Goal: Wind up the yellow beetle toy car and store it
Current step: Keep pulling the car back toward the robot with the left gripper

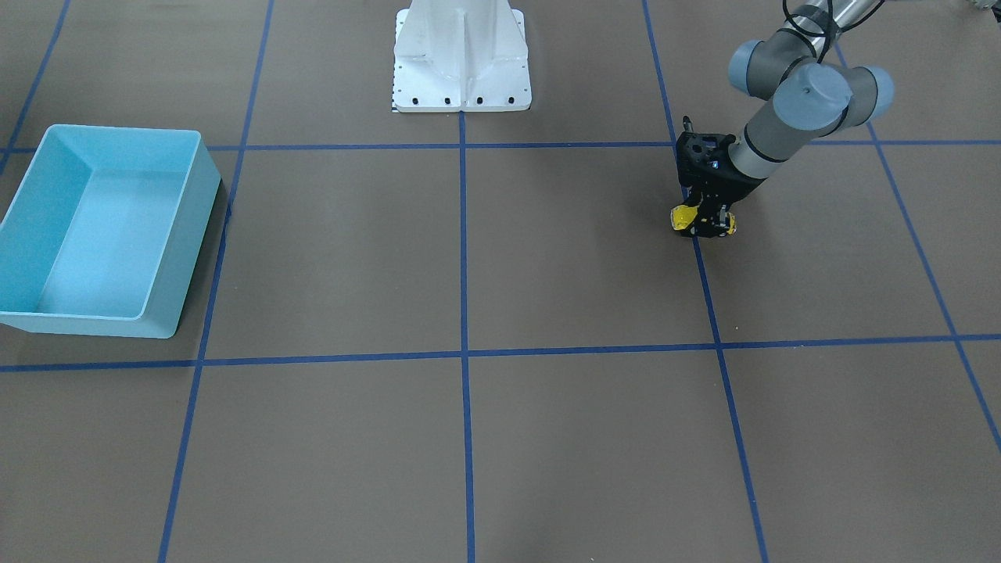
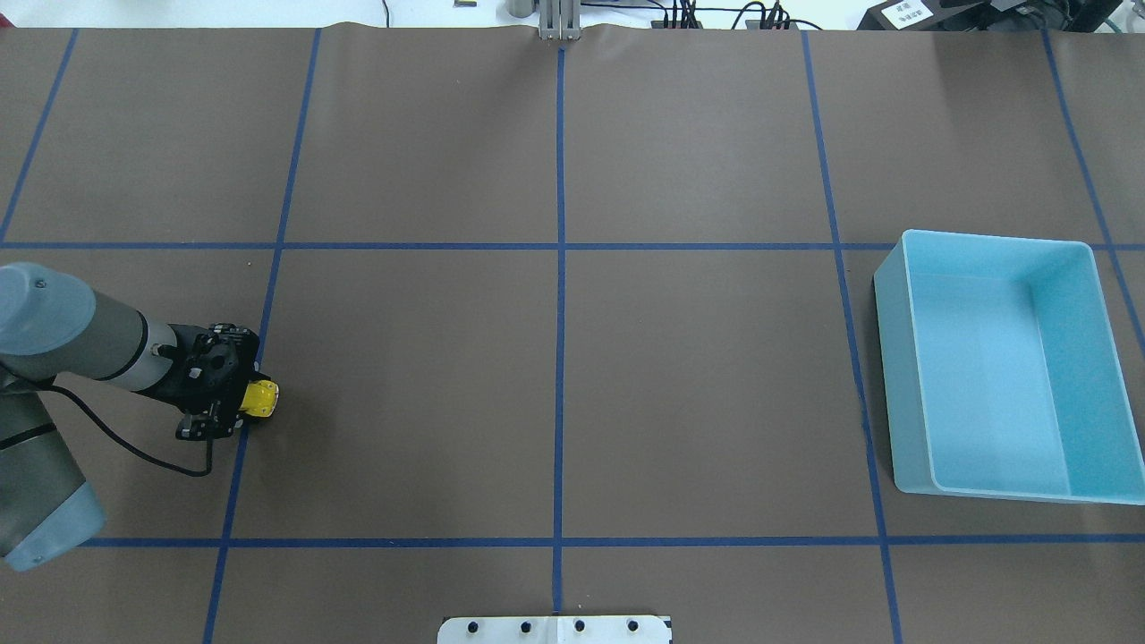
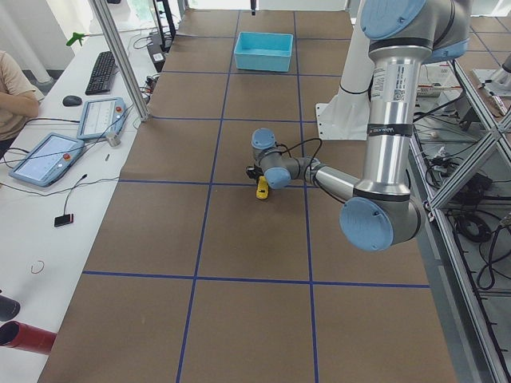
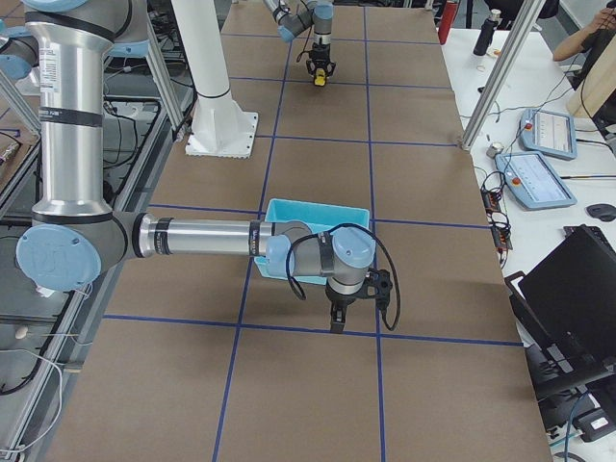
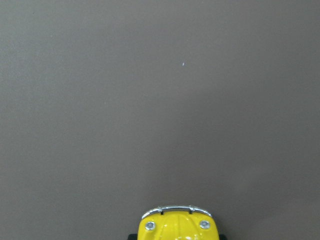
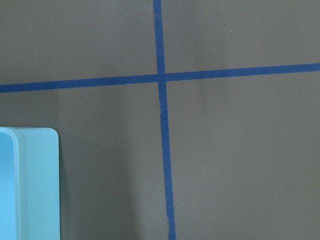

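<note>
Left claw (image 1: 706, 224) of mine pinched the yellow beetle toy car (image 2: 262, 397) low at the bench (image 2: 626, 385), its long axis pointing toward the blue bin (image 2: 894, 376) far across, nearer my right arm (image 4: 202, 238).

The beetle toy car (image 2: 262, 397) is bright yellow, its bumper (image 5: 175, 209) silver. The bin (image 2: 899, 376) is pale blue; blue tape (image 2: 560, 358) grids the brown table (image 2: 698, 385).

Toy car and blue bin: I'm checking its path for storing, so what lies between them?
Nothing stands there. The overhead view shows only bare brown table crossed by blue tape lines between the toy car and the bin.
</note>
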Robot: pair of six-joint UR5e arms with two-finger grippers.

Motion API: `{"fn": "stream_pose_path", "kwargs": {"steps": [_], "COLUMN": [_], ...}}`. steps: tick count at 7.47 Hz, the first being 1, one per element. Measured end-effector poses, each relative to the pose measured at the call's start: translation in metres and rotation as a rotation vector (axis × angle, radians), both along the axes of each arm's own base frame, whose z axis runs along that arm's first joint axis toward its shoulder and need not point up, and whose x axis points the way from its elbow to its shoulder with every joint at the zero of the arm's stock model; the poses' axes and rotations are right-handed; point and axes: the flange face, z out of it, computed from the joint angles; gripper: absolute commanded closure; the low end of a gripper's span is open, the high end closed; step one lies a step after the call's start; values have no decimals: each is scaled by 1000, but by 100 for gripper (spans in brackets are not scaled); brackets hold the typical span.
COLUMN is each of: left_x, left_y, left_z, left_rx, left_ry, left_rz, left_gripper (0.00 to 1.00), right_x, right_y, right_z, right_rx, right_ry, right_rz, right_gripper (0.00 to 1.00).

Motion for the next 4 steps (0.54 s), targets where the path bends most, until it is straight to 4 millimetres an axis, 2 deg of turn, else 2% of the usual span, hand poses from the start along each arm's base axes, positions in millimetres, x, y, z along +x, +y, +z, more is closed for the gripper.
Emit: {"fn": "stream_pose_path", "kwargs": {"steps": [4], "left_x": [-3], "left_y": [2], "left_z": [5], "left_rx": [1], "left_ry": [4], "left_rz": [1], "left_gripper": [98], "right_x": [-3], "right_y": [-1], "right_z": [-1], "right_rx": [2], "right_ry": [0], "right_rz": [-5], "right_gripper": [0]}}
